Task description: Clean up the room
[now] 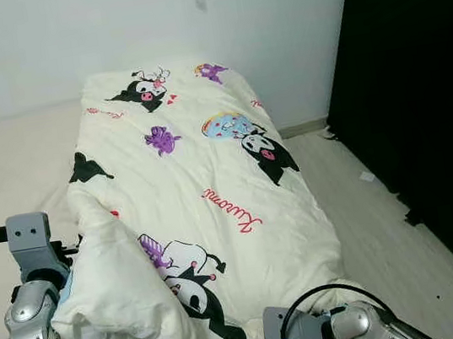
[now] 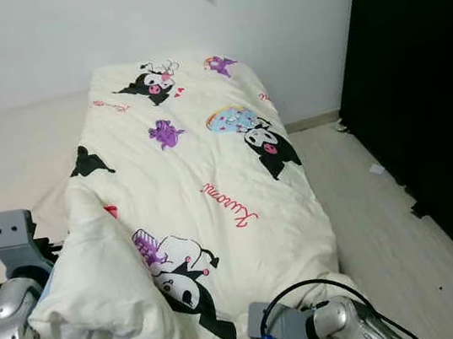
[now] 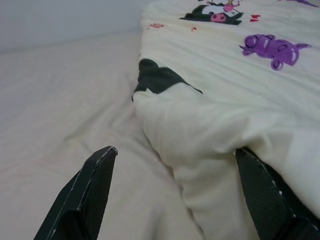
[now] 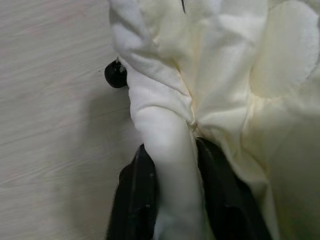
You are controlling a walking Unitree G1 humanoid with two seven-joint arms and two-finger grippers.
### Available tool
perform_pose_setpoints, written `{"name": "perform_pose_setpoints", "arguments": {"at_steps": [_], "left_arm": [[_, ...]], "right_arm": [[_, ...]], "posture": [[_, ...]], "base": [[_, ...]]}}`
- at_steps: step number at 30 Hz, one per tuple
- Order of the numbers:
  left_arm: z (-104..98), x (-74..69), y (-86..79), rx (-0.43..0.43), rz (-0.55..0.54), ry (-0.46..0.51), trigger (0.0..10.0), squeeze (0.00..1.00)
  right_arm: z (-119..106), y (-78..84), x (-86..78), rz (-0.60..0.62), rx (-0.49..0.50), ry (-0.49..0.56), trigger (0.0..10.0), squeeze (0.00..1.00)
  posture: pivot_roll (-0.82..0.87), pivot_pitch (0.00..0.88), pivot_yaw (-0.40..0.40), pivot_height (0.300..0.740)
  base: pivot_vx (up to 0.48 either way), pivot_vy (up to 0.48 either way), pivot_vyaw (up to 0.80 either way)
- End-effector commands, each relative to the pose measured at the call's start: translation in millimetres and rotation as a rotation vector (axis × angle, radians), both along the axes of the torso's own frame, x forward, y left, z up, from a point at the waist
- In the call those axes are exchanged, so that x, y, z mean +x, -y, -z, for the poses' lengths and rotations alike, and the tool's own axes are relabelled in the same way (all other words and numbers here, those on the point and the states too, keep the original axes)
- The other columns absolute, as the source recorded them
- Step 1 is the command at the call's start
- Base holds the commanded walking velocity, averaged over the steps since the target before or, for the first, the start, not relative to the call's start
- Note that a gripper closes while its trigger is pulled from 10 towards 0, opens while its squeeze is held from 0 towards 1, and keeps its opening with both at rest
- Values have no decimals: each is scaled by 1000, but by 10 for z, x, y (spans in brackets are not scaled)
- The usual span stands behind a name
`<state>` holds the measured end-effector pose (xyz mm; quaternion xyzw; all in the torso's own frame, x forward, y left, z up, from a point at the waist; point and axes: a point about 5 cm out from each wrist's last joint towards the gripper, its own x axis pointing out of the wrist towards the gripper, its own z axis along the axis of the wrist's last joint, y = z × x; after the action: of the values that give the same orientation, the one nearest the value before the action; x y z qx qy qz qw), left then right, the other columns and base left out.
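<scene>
Right claw (image 4: 172, 200) pinches cream cartoon-printed duvet (image 1: 204, 190), bunched at its corner.

Head pair looking forward and down; wrist views close up; all sharing the cream cartoon-printed quilt (image 1: 205, 198).

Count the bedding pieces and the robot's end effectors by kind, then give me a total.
comforter: 1
bed sheet: 1
end effectors: 2 (left end effector, right end effector)
total: 4
</scene>
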<state>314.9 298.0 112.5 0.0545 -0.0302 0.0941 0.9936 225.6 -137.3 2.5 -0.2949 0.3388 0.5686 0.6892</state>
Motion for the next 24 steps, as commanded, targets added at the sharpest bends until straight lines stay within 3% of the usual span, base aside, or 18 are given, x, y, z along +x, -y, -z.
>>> {"name": "perform_pose_setpoints", "arguments": {"at_steps": [1, 3, 4, 5, 7, 8, 10, 12, 14, 16, 17, 18, 19, 20, 21, 22, 23, 24], "left_arm": [[-124, 10, -129, 53, -33, 12, 10000, 0], [-177, 17, -174, 73, -49, 20, 10000, 0], [-349, 37, -287, 134, -91, 52, 10000, 0], [-349, 37, -287, 134, -91, 52, 10000, 0], [-592, 55, -420, 218, -152, 96, 10000, 0], [-592, 55, -420, 218, -152, 96, 10000, 0], [-816, 63, -522, 256, -208, 151, 10000, 0], [-1100, 103, -538, 207, -205, 257, 10000, 0], [-1191, 123, -516, 179, -185, 296, 10000, 0], [-1188, 233, -194, 110, 52, 314, 10000, 0], [-1170, 254, -106, 97, 114, 312, 10000, 0], [-939, 256, 171, 100, 314, 224, 10000, 0], [-655, 198, 424, 119, 488, 113, 10000, 0], [-655, 198, 424, 119, 488, 113, 10000, 0], [-351, 82, 659, 124, 649, -1, 10000, 0], [-8, -76, 829, 139, 766, -129, 10000, 0], [-8, -76, 829, 139, 766, -129, 10000, 0], [328, -215, 858, 175, 780, -252, 10000, 0]], "right_arm": [[49, 58, -71, -4, -18, -37, 10000, 1000], [56, 58, -92, -3, -10, -52, 10000, 1000], [59, 58, -128, -3, 6, -75, 10000, 1000], [59, 58, -128, -3, 6, -75, 10000, 1000], [59, 66, -150, -6, 12, -90, 10000, 1000], [59, 66, -150, -6, 12, -90, 10000, 1000], [45, 69, -156, -4, 18, -96, 10000, 1000], [4, 58, -125, 16, 47, -92, 10000, 1000], [-16, 53, -109, 24, 61, -88, 10000, 1000], [-119, -1, -28, 72, 155, -82, 10000, 1000], [-144, -14, -9, 84, 178, -81, 10000, 1000], [-243, -58, 45, 116, 258, -80, 10000, 1000], [-358, -93, 99, 154, 344, -87, 10000, 361], [-358, -93, 99, 154, 344, -87, 10000, 361], [-490, -116, 146, 182, 436, -94, 10000, 0], [-639, -115, 191, 208, 531, -100, 10000, 0], [-639, -115, 191, 208, 531, -100, 10000, 0], [-804, -85, 241, 232, 615, -83, 10000, 0]], "posture": [[120, 86, -5, 511], [116, 79, -9, 511], [109, 71, -12, 511], [109, 71, -12, 511], [105, 62, -17, 511], [105, 62, -17, 511], [106, 60, -19, 511], [108, 54, -24, 511], [108, 54, -24, 511], [110, 52, -27, 511], [110, 52, -27, 511], [113, 51, -27, 511], [109, 50, -27, 511], [109, 50, -27, 511], [108, 50, -26, 511], [105, 47, -26, 511], [105, 47, -26, 511], [100, 46, -24, 511]], "base": [[0, 0, 0], [0, 0, 0], [0, 0, 0], [0, 0, 0], [0, 0, 0], [0, 0, 0], [0, 0, 0], [0, 0, 0], [0, 0, 0], [0, 0, 0], [0, 0, 0], [0, 0, 0], [0, 0, 0], [0, 0, 0], [0, 0, 0], [0, 0, 0], [0, 0, 0], [0, 0, 0]]}}
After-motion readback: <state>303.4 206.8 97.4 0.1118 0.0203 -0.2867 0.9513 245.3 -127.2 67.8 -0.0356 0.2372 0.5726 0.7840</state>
